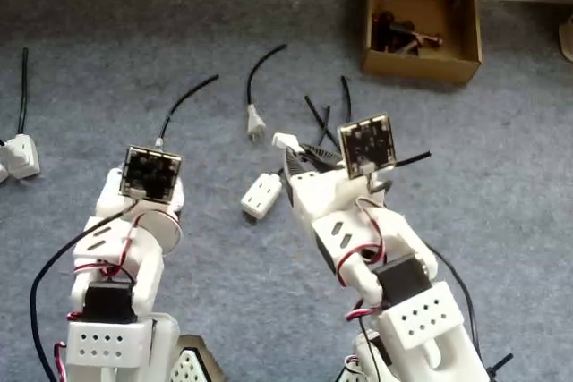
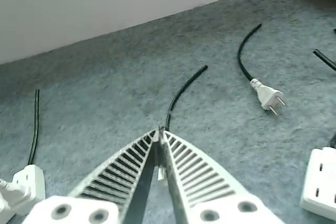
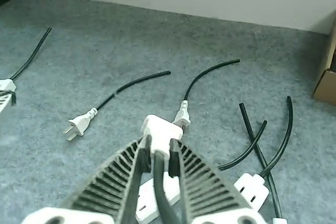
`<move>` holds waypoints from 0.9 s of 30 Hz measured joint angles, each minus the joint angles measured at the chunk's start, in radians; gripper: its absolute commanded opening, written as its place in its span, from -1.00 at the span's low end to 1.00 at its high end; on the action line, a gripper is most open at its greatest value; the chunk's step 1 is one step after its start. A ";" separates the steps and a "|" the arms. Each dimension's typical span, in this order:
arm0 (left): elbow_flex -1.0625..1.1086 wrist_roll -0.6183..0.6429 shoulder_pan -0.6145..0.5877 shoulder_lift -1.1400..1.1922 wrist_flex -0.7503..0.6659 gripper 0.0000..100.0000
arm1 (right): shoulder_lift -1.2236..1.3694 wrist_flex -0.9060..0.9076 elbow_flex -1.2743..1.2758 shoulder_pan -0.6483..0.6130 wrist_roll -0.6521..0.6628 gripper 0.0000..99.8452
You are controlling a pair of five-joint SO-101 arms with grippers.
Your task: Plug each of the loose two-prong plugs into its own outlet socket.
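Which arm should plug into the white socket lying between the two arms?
Probably the left. The left gripper is shut, empty, above a black cord with no socket yet, and the free socket lies between the arms. The right gripper holds its own socket block.

On the carpet (image 1: 501,185). Rear right: cardboard box (image 1: 421,24). Centre: loose plug (image 1: 255,124). Just right of it: outlet socket (image 3: 160,127), in the right hand (image 3: 159,144). Before the plug: second socket (image 1: 261,194). Behind the hand: crossed cords (image 1: 322,123). Left of centre: another plug (image 3: 79,124). Far left edge: third socket (image 1: 20,157).
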 measured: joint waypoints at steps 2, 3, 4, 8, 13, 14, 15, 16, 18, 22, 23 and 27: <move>0.000 0.017 -0.029 0.000 0.000 -0.99 | 0.058 0.000 -0.021 0.000 0.000 -0.99; 0.000 0.021 -0.043 0.000 0.000 -0.99 | 0.091 0.000 -0.034 0.000 0.000 -0.99; 0.000 0.029 -0.057 0.000 0.000 -0.99 | 0.123 0.000 -0.046 0.000 0.000 -0.99; 0.000 0.061 -0.127 0.000 0.000 -0.99 | 0.250 0.061 -0.123 0.000 0.000 -0.99; 0.000 0.118 -0.215 0.000 0.000 -0.99 | 0.381 0.195 -0.270 0.000 -0.032 -0.99; 0.000 0.121 -0.224 0.000 0.000 -0.99 | 0.400 0.210 -0.295 0.000 -0.041 -0.99; 0.000 0.124 -0.232 0.000 0.000 -0.99 | 0.423 0.224 -0.318 0.000 -0.044 -0.99; 0.000 0.124 -0.232 0.000 0.000 -0.99 | 0.443 0.238 -0.339 -0.003 -0.046 -0.99; 0.000 0.124 -0.238 0.000 0.000 -0.99 | 0.486 0.267 -0.376 -0.017 -0.051 -0.99; 0.000 0.124 -0.239 0.000 0.000 -0.99 | 0.586 0.319 -0.457 -0.035 -0.055 -0.99; 0.000 0.124 -0.239 0.000 0.000 -0.99 | 0.614 0.334 -0.480 -0.035 -0.055 -0.99; 0.026 0.124 -0.239 0.000 -0.005 -0.99 | 0.726 0.391 -0.562 -0.037 -0.103 -0.99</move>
